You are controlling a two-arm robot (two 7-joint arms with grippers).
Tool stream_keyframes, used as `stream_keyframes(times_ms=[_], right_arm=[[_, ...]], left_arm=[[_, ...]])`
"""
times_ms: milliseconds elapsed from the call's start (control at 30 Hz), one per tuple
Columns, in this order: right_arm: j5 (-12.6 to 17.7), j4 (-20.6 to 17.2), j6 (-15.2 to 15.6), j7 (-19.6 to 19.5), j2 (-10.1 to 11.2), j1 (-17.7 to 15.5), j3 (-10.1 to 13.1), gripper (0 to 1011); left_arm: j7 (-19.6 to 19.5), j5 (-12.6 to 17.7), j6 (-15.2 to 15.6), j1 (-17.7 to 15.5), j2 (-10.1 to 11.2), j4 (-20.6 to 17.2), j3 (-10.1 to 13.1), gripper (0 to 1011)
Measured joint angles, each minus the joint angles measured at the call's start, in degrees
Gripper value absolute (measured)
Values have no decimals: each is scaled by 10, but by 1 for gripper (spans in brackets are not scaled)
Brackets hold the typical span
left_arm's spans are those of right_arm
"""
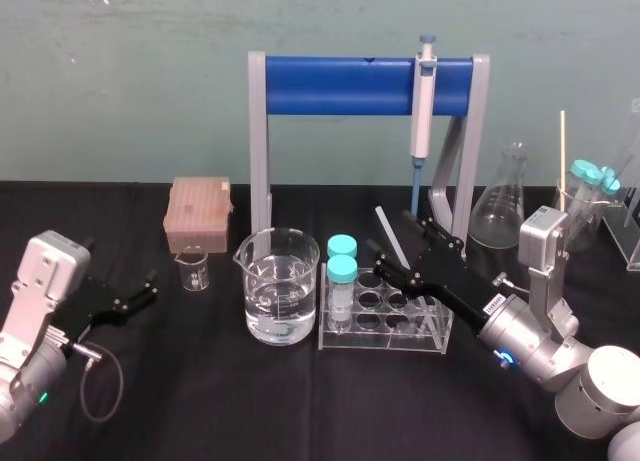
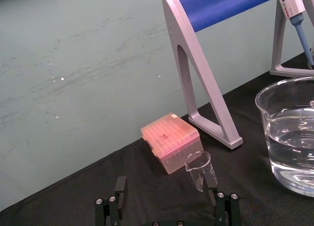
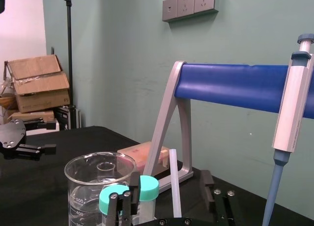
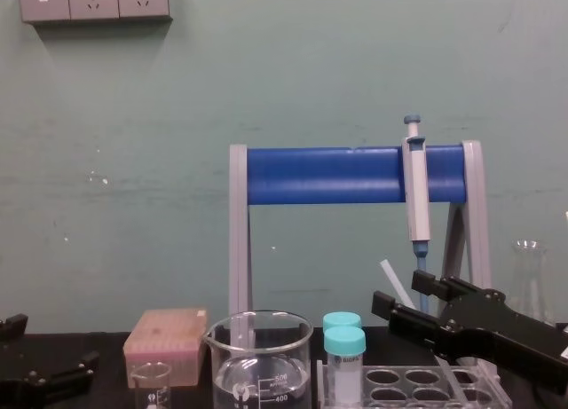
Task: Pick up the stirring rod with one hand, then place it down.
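Right pincer (image 1: pixel 393 243), spread apart, straddles the one stirring rod (image 1: pixel 384 224) tilted over the tube rack (image 1: pixel 385 343), its lower end hidden. Two capped tubes (image 1: pixel 342 273) stand in the rack; left pincer (image 1: pixel 148 289), also apart, well left.

Printed graduations "500" and "400" on the wall of the glass beaker (image 4: pixel 260 360); nothing else legible.

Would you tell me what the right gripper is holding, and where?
Nothing: the right gripper is open around the stirring rod, fingers clear of it.

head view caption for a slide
right gripper open around the rod leaning in the rack, left gripper idle at left
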Motion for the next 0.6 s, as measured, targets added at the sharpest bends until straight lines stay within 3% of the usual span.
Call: stream_keyframes(times_ms=[167, 300, 600], right_arm=[[-1, 0, -2, 0, 0, 0, 0, 911], [-3, -2, -16, -2, -4, 6, -1, 998], [-10, -40, -64, -41, -26, 12, 18, 1000]], left_arm=[[0, 0, 0, 0, 0, 0, 0, 1000], [0, 0, 0, 0, 0, 0, 0, 1000], [0, 0, 0, 0, 0, 0, 0, 1000]])
